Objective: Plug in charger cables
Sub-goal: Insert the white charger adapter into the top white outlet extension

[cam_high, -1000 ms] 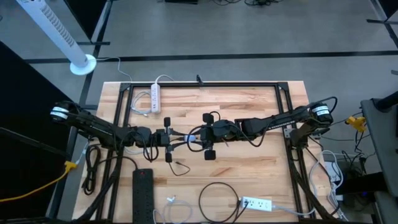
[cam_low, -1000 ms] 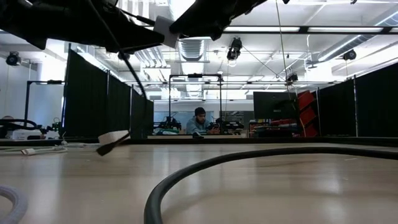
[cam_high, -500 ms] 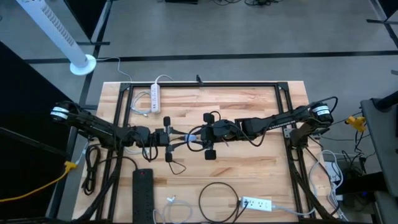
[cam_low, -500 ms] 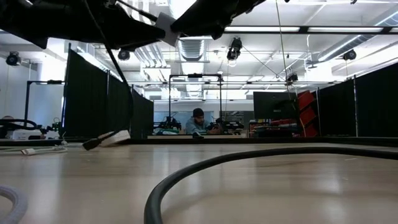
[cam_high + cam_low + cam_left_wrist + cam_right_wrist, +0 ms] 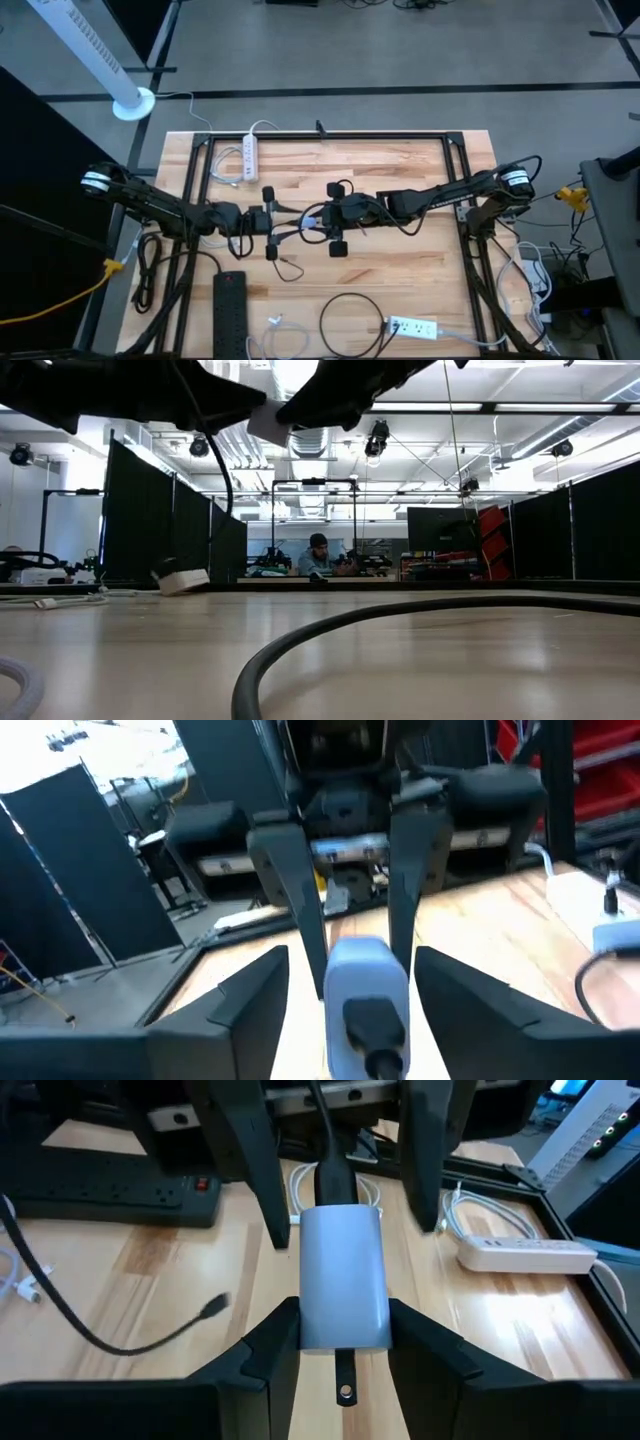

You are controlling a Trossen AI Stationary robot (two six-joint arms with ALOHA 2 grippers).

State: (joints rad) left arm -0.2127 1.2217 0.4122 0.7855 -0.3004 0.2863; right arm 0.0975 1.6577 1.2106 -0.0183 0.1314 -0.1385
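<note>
Table: light wooden butcher-block table point(image 5: 400, 170) with a black metal frame along its edges.
Left arm: dark jointed arm point(image 5: 150, 205) reaching from the left edge toward the table's middle.
Right arm: dark jointed arm point(image 5: 450, 192) reaching from the right edge toward the table's middle, facing the left one.
Black power strip: long rectangular black power strip point(image 5: 229, 312) lying at the near left of the table; seen also behind the brick in the right wrist view point(image 5: 110, 1190).
White power strips: long white power strip point(image 5: 250, 158) at the far left of the table; second white power strip point(image 5: 412, 327) at the near right.
Black loop: thick black cable loop point(image 5: 350, 322) lying flat near the near edge, just beside the second white strip; curving across the foreground of the low view point(image 5: 400, 625).
Charger brick: pale grey-white rectangular charger brick point(image 5: 343, 1278) held up off the wood between the two grippers at the table's middle.
Charger cable: thin black charger cable point(image 5: 90, 1325) with a small plug end, plugged into the brick's far end, hanging down and dangling loose above the wood.
Right gripper: right gripper point(image 5: 343, 1342) pinching the near end of the brick, one finger on each side.
Left gripper: left gripper point(image 5: 350, 982) close against the brick's cable end; fingers spread on either side; contact impossible to confirm.
White cable: thin white cable point(image 5: 273, 322) lying near the near edge, between the black strip and the loop.
</note>
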